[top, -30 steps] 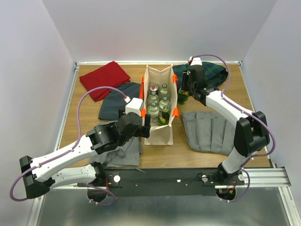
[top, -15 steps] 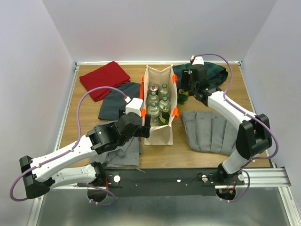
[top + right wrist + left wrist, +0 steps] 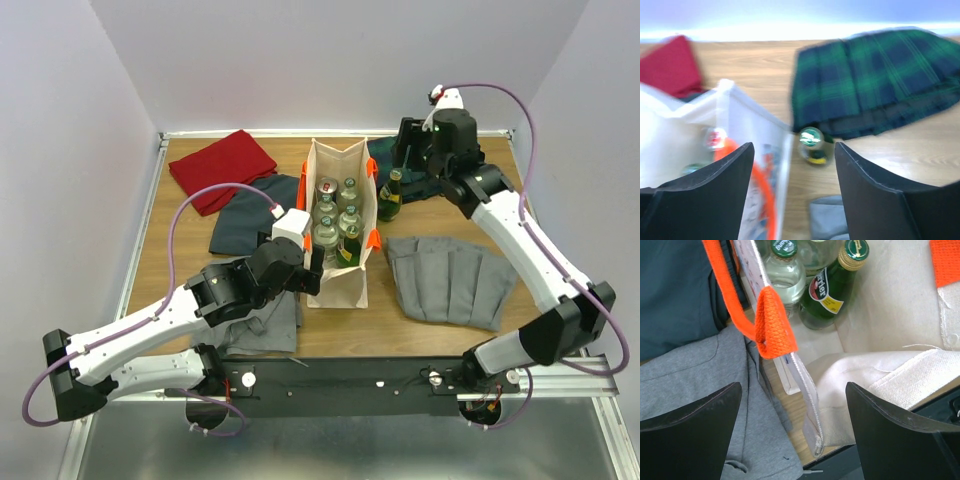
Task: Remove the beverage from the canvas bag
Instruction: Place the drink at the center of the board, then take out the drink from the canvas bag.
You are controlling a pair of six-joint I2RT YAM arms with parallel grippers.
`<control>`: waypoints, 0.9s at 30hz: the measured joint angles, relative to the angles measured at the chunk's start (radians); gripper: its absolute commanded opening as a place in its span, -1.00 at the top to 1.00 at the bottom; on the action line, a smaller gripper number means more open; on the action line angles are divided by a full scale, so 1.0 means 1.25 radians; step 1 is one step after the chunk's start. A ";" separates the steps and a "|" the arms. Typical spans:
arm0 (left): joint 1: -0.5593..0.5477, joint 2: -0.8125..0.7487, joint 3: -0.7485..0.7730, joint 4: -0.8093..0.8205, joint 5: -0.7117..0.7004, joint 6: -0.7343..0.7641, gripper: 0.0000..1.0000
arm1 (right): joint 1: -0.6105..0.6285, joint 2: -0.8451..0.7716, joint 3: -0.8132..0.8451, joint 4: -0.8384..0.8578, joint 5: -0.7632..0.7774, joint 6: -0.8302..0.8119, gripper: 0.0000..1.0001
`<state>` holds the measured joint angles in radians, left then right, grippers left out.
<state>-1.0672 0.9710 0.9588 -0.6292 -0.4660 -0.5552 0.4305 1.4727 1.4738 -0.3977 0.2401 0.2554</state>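
Canvas bag (image 3: 337,225) stands upright at the centre of the top view, its mouth facing up and its long axis running from the near edge of the table (image 3: 150,260) toward the far edge. Orange handles (image 3: 371,238) sit on its long sides. Several bottles and one red-topped can (image 3: 327,188) stand inside it.

One green bottle (image 3: 390,196) stands upright on the table just right of the bag, outside it, close to the edge of a green plaid cloth (image 3: 455,165) in the upper right. A grey pleated cloth (image 3: 450,282) lies right of the bag, a dark blue-grey cloth (image 3: 245,218) and a red cloth (image 3: 222,168) lie to its left, and a grey garment (image 3: 262,322) lies at its near left corner.

Left gripper (image 3: 792,432) has its fingers spread wide, straddling the bag's near left wall; neither finger is seen touching it. In the left wrist view, an orange handle end lies above the gap.

Right gripper (image 3: 792,195) is raised above the green bottle, fingers apart and holding nothing. The right wrist view is blurred.
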 measured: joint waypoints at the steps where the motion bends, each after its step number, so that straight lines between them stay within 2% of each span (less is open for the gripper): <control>1: 0.000 0.000 0.000 0.002 0.009 0.003 -0.88 | 0.000 -0.006 0.018 -0.012 -0.014 0.001 -0.50; 7: 0.000 0.005 0.000 0.022 0.054 0.017 -0.88 | 0.009 -0.020 0.135 -0.100 -0.174 0.002 -0.56; 14: 0.000 0.034 0.000 0.052 0.110 0.044 -0.86 | 0.034 -0.010 0.177 -0.198 -0.368 0.006 -0.56; 22: 0.001 0.041 -0.001 0.068 0.134 0.047 -0.85 | 0.054 -0.011 0.175 -0.239 -0.443 0.012 -0.55; 27: 0.001 0.041 -0.001 0.071 0.138 0.046 -0.85 | 0.106 -0.009 0.174 -0.252 -0.455 0.017 -0.54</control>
<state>-1.0660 1.0222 0.9581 -0.5400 -0.2935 -0.4973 0.5632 1.4612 1.6917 -0.7124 -0.3290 0.2764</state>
